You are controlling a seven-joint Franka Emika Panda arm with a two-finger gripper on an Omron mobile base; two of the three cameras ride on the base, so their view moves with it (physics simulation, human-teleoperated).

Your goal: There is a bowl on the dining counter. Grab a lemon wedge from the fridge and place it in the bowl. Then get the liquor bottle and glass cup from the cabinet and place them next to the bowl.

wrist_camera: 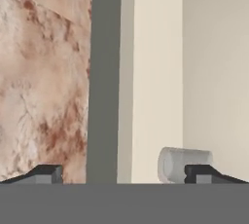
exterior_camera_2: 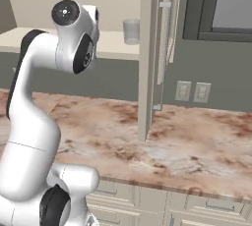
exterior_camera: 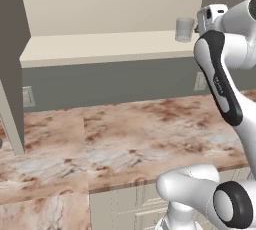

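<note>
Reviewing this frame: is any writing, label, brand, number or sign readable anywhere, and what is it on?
None can be read.
Arm link: a small light mark on its dark panel, too small and blurred to read.
Glass cup, cabinet shelf, wall outlets and counter: no writing visible.

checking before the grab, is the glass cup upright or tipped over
Upright: the glass cup stands on its base on the cabinet shelf, open rim up, in both base views.

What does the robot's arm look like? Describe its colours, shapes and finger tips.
The arm is glossy white, built of rounded tubular segments with bulbous joints. Dark, nearly black panels run along some links, and round dark caps close the joints. The gripper ends in two small dark, wedge-shaped finger tips. No cables or lettering show.
</note>
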